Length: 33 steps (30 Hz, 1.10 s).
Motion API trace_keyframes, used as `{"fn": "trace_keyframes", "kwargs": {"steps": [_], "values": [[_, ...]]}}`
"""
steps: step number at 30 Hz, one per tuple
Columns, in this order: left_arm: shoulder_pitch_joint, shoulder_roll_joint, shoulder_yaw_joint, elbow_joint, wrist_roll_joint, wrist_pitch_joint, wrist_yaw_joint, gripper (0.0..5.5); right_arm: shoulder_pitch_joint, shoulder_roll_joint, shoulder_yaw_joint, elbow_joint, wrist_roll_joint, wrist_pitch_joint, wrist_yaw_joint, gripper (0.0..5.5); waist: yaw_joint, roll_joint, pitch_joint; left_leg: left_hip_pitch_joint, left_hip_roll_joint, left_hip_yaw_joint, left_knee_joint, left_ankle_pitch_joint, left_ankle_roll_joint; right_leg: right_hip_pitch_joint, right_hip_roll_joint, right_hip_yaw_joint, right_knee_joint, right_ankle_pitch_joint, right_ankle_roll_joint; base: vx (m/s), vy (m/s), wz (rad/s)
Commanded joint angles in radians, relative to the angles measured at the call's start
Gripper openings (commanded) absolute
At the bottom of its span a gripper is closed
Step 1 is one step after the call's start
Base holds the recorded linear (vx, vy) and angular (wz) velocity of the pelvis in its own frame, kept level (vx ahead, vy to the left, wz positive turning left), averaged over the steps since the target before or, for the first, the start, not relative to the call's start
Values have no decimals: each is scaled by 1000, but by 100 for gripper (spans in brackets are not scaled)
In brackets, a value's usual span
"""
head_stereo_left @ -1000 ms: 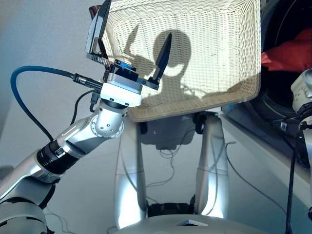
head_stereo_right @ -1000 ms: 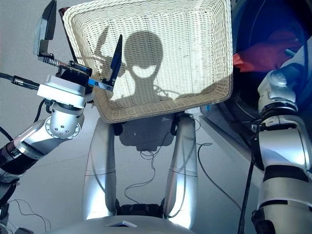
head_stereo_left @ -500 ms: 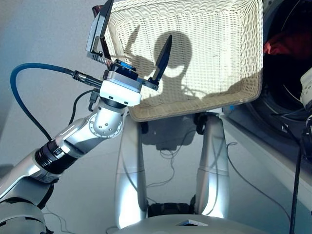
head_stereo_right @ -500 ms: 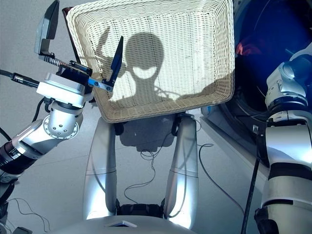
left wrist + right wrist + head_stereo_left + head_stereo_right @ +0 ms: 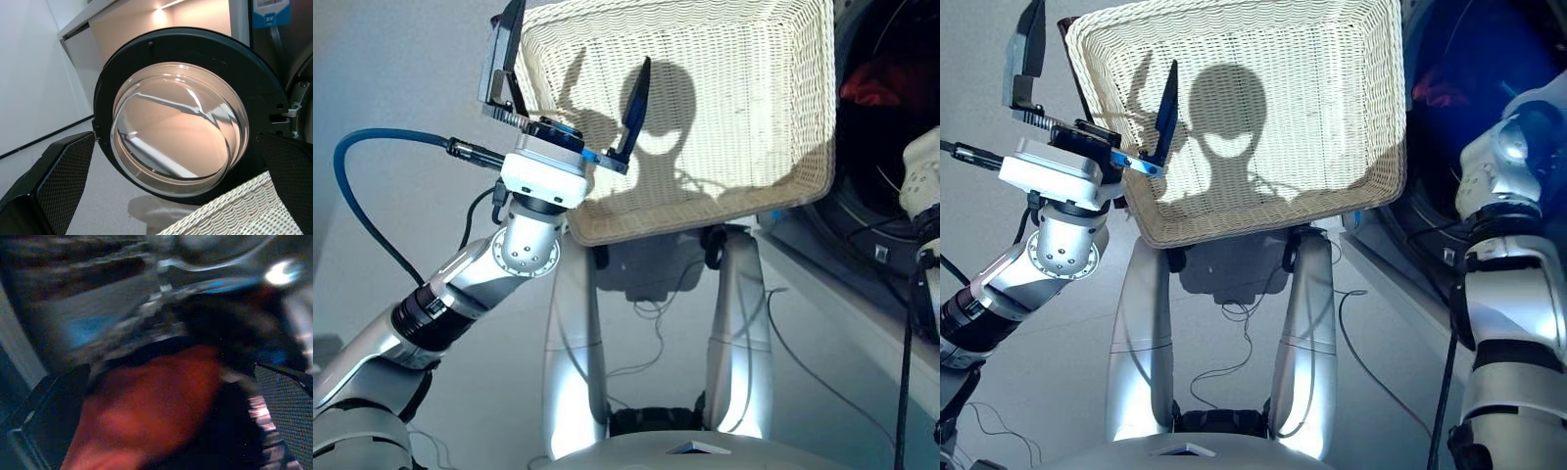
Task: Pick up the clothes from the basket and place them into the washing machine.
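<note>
The left pincer [image 5: 570,100] stands open at the rim of the bare basket [image 5: 724,98], while the right pincer [image 5: 166,416], fingers spread, faces the coral-red garment [image 5: 151,401] inside the washing machine [image 5: 891,108].

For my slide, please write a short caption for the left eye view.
Open left gripper at the rim of the empty basket; red garment inside the washing machine.

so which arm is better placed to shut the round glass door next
probably left: the open left gripper faces the round glass porthole door, nothing held; the right gripper is in the drum over the coral-red garment
</note>
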Motion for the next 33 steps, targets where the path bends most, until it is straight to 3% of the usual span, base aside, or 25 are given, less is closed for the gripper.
{"fn": "trace_keyframes", "kwargs": {"steps": [1, 3, 12, 15, 17, 18, 23, 25, 29, 33], "values": [[36, -45, 40, -91, 3, -30, 2, 550, 86, 12, -21, -192, -135, -96, 30, 550, -24, -7, -17, 111, 18, 10, -123, 28, -37, 56, 30, -14, -129, 71, -20, 0, 0, 0], [50, -49, 50, -83, -4, -36, -13, 550, 174, -1, 17, -322, -250, -71, 73, 550, -29, -9, -17, 120, 18, 11, -138, 37, -37, 63, 29, -13, -141, 76, -19, 0, 0, 0], [154, -63, 79, -21, -99, -67, -86, 550, 337, -14, 146, -558, -413, -56, 220, 550, -22, 0, -17, 210, 24, 26, -234, 74, -43, 151, 15, -26, -226, 109, -15, 0, 0, 0], [234, -150, 105, 60, -232, -79, -127, 550, 380, 30, 208, -561, -390, -44, 286, 550, -18, -2, -17, 289, 30, 35, -294, 90, -49, 229, 13, -41, -286, 129, -14, 0, 0, 0], [264, -183, 113, 90, -290, -81, -148, 550, 399, 51, 230, -535, -387, -34, 305, 550, -15, -2, -17, 328, 28, 37, -330, 100, -50, 266, 14, -50, -318, 139, -12, 38, 0, -29], [302, -209, 129, 154, -340, -74, -198, 550, 448, 72, 248, -504, -394, -17, 344, 550, -13, -3, -17, 402, 28, 44, -379, 108, -51, 340, 14, -63, -370, 153, -7, 76, 0, -34], [357, -326, 142, 429, -361, -49, -303, 550, 563, 115, 258, -360, -446, 27, 444, 550, -13, 0, -17, 625, 16, 60, -523, 130, -52, 558, 1, -103, -502, 186, 9, 119, 2, 10], [374, -362, 150, 540, -350, -55, -362, 550, 592, 116, 249, -279, -499, 38, 466, 550, -9, 7, -17, 721, 7, 63, -583, 142, -52, 661, -6, -126, -569, 200, 15, 121, 1, 38], [395, -447, 196, 839, -410, -39, -467, 550, 631, 206, 177, -68, -494, 59, 486, 550, -4, 10, -17, 923, -14, 76, -710, 173, -52, 876, -6, -153, -716, 253, 34, 128, 10, 17], [470, -474, 251, 976, -420, -19, -558, 550, 722, 272, 93, 41, -470, 81, 521, 550, -5, 11, -98, 1064, -21, 75, -837, 197, -54, 1013, -9, -168, -840, 286, 46, 160, 11, -69]]}}
